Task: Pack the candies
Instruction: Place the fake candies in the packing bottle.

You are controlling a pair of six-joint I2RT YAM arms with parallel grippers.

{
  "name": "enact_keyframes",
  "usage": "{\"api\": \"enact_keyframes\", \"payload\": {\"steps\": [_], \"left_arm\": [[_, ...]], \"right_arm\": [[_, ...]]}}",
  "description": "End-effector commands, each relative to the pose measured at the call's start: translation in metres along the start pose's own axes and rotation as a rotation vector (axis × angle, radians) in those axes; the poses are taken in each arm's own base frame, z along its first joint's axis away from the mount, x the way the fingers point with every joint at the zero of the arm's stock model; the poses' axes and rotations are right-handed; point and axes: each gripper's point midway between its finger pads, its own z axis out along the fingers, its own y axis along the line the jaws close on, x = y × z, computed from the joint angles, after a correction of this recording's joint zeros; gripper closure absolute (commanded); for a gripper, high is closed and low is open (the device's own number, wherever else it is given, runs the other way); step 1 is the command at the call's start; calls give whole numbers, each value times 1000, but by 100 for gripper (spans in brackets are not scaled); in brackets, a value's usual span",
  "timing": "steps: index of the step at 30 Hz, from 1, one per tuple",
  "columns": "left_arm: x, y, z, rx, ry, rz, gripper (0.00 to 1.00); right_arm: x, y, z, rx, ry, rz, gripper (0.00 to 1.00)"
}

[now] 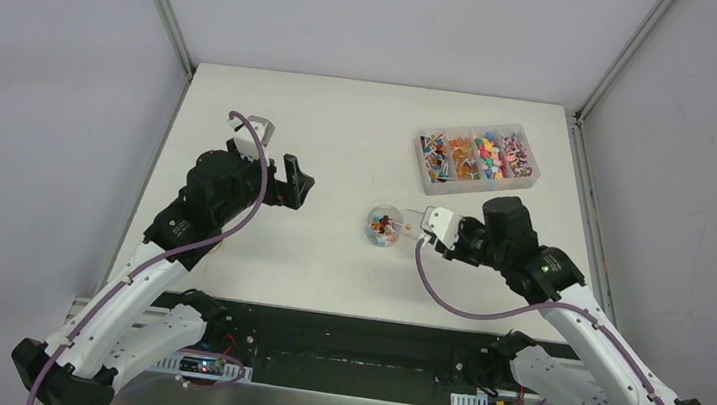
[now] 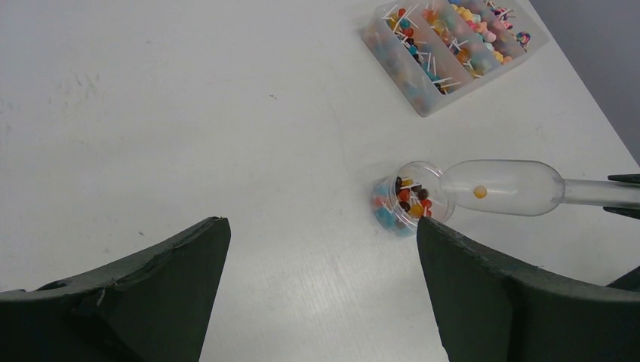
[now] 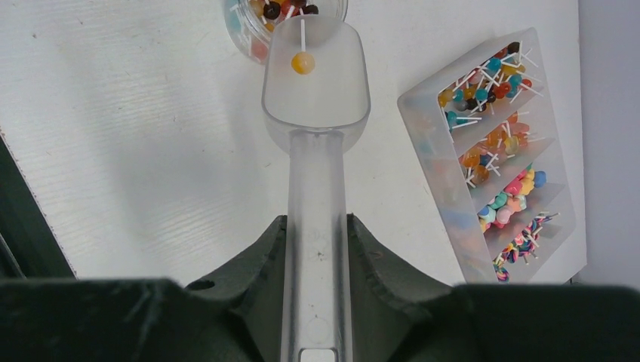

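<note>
1. Find the candies [image 2: 407, 197] heaped in the small round jar [image 2: 420, 165], right of the tabletop's [image 1: 322, 128] middle and toward its near edge; find the rest sorted in the compartment box [image 2: 413, 81] by the far right corner.
2. Mind one orange candy [image 3: 303, 62] on a white stick, lying loose in the bowl of the clear scoop [image 3: 315, 113], close to the lip, with that lip at the jar's rim.
3. See the right gripper [image 3: 317, 235] clenched on the scoop's handle, back from the bowl.
4. Judge the step as tipping out: raise the handle slowly, hold the lip above the mouth, avoid nudging the light jar.
5. Watch the stick: likely to snag on the rim or bridge it.
6. Leave the left gripper [image 2: 321, 226] released and empty over the tabletop's left half, or bring it in to steady the jar.
</note>
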Motion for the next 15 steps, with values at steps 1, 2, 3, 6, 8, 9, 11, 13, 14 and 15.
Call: {"api": "enact_keyframes", "payload": {"steps": [1,2,3,6,8,9,11,13,14,15], "left_arm": [[0,-1,1,-2,-4,7,1],[-1,0,1,-6,-7,6,1],[-1,0,1,-9,-7,6,1],[0,-1,1,-4,-3,6,1],[0,-2,1,3,1,10,1],[2,-2,1,6,7,13,1],[3,-2,2,4,19,16,1],[3,-1,3,-1,23,18,1],[3,-1,3,-2,25,18,1],[4,-1,3,-2,28,18,1]], "right_arm": [[-13,-18,-9,49,-2,-39,100],[-12,-18,-9,47,5,-43,100],[-12,-18,-9,47,11,-46,100],[-13,-18,-10,41,23,-56,100],[-13,-18,-11,46,30,-62,100],[-13,-18,-11,46,34,-65,100],[-12,-18,-12,47,42,-69,100],[-12,-19,-13,51,48,-70,100],[-12,-19,-13,50,47,-71,100],[-13,-19,-14,51,44,-70,100]]}}
